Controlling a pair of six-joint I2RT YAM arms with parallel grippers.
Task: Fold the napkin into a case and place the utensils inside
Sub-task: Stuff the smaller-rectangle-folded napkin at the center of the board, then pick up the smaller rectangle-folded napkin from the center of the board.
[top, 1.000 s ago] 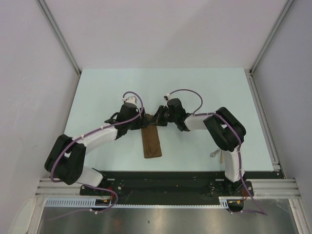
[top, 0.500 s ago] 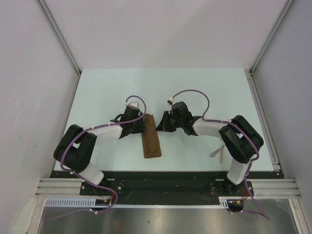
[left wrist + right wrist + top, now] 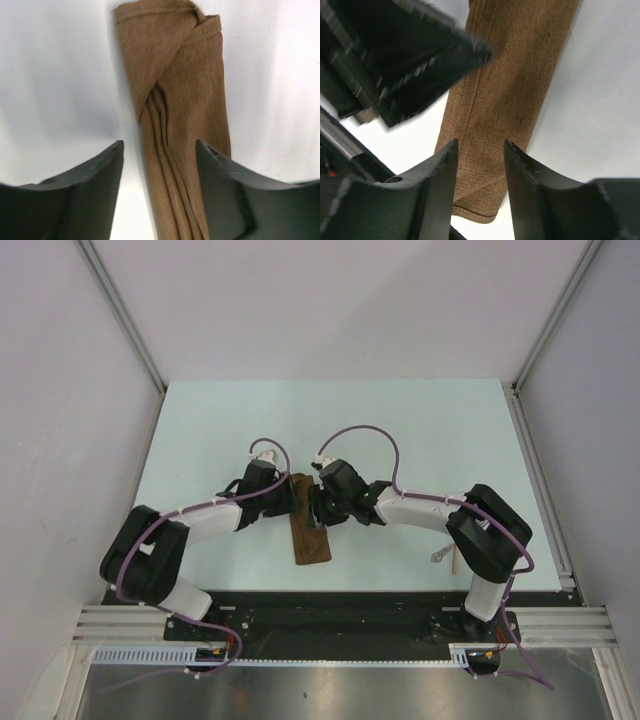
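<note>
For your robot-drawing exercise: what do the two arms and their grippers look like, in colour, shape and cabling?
Both the left arm and right arm have white tubular links between bulky black joint housings, with a thin purple cable looping along each. The left gripper and right gripper each end in two black wedge-shaped fingers.
</note>
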